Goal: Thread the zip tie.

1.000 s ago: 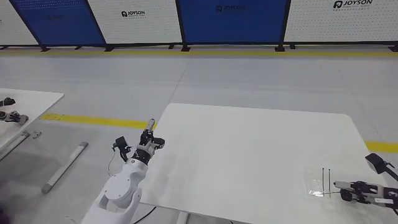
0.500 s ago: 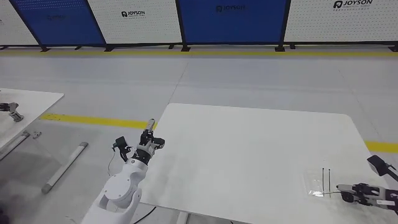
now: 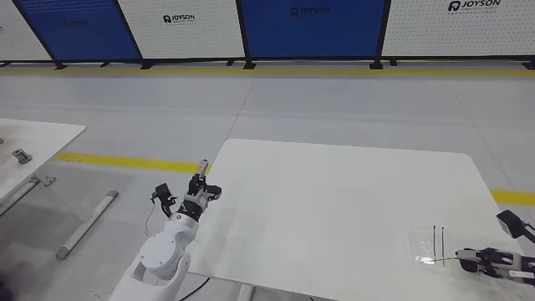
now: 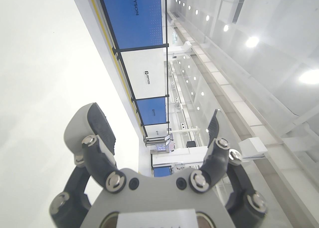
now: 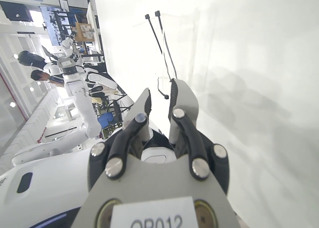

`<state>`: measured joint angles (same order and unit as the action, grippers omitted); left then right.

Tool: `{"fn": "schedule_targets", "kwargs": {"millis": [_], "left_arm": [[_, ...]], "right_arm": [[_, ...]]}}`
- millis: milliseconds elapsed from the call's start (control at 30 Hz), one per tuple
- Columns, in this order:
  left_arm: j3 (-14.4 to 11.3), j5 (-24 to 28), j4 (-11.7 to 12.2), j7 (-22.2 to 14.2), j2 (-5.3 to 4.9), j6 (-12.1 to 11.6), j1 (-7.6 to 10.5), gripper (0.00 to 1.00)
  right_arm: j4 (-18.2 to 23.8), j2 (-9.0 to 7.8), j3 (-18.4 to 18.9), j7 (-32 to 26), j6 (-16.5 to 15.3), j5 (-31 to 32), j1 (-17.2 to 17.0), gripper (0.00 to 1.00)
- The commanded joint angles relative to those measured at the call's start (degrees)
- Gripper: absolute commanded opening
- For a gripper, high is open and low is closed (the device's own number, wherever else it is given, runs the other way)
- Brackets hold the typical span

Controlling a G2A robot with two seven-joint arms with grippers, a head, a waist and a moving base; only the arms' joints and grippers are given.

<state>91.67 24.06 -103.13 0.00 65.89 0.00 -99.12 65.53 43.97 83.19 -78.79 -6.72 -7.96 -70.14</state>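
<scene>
Right hand (image 5: pixel 160 88) sits farther back from the zip ties (image 5: pixel 154 34) than before, fingers apart, left hand (image 4: pixel 157 112) spread wide too; recentre on one tail before closing.

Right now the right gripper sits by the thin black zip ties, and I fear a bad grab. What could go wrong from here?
The thin black plastic zip ties lie close together, so the right gripper, jaws narrowly apart, may pinch two at once. They rest on a clear plastic sheet near the white table's edge; it could slide or get caught. The open left gripper is across the table, far from any handover.
</scene>
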Motion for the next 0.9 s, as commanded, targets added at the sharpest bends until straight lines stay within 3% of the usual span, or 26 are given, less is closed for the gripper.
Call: {"fn": "schedule_targets", "kwargs": {"millis": [0,167,500,867], "left_arm": [[0.00,0.00,0.00,0.00,0.00,0.00,0.00,1.00],[0.00,0.00,0.00,0.00,0.00,0.00,0.00,1.00],[0.00,0.00,0.00,0.00,0.00,0.00,0.00,1.00],[0.00,0.00,0.00,0.00,0.00,0.00,0.00,1.00]], "right_arm": [[-0.06,0.03,-0.24,0.25,0.20,-0.03,0.14,0.00],[0.12,-0.08,0.13,0.57,-0.80,-0.92,-0.19,0.00],[2.18,-0.47,5.78,0.05,-8.63,-13.30,-5.50,0.00],[2.30,-0.47,6.26,-0.85,-9.00,-15.39,-6.28,0.00]]}}
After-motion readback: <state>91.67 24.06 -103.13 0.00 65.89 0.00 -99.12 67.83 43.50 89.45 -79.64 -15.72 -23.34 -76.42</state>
